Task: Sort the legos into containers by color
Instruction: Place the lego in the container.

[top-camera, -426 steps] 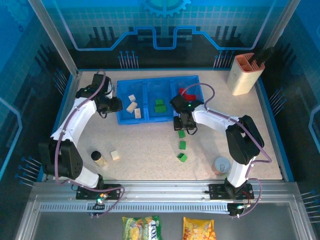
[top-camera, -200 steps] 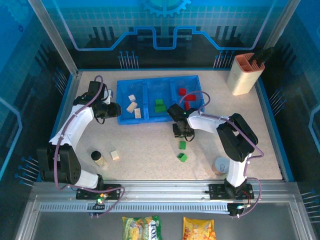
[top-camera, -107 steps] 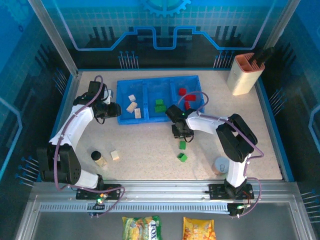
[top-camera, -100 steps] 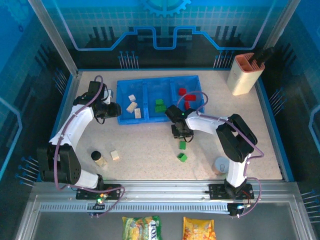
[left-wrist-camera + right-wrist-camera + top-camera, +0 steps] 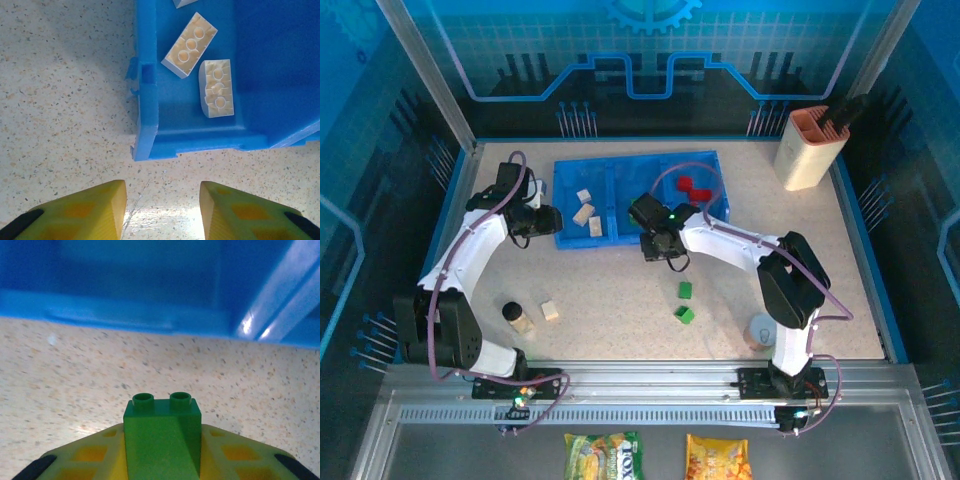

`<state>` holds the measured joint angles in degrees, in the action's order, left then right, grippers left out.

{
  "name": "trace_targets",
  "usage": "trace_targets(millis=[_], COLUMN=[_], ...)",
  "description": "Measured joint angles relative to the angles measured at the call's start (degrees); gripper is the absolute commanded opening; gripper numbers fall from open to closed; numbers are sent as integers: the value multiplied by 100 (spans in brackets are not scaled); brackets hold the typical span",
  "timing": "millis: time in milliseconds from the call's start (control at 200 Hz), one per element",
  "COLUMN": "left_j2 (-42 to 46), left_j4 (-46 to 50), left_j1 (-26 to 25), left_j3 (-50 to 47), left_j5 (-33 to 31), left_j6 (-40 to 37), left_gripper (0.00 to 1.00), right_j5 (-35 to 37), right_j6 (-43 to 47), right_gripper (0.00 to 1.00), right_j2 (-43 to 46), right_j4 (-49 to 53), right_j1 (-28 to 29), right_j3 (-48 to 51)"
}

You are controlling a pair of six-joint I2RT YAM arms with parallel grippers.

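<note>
Right gripper (image 5: pixel 657 245): clamped on small green plastic brick (image 5: pixel 162 432), just outside shallow translucent blue plastic tray (image 5: pixel 570 232) front wall.
Left gripper (image 5: pixel 162 205): spread apart, empty, at tray's left front corner.

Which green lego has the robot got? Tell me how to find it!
Find the blue tray, then the right gripper at its near edge. The green lego is pinched between that gripper's yellow fingers, two studs showing; two more green legos just lie loose on the table.
</note>
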<state>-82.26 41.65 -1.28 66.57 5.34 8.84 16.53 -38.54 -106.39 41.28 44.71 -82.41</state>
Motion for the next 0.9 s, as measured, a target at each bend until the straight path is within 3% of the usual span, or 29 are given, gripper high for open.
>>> trace_targets(millis=[525, 900], left_j2=[52, 59], left_j4=[-20, -44], left_j1=[0, 0], left_j3=[-39, -44], left_j5=[39, 59], left_j6=[2, 2], left_gripper=[43, 43], right_j5=[107, -144], right_j6=[243, 413], right_gripper=[36, 36], right_j2=[-916, -1856], right_j4=[199, -402], right_j1=[-125, -490], right_j3=[-1585, -2439])
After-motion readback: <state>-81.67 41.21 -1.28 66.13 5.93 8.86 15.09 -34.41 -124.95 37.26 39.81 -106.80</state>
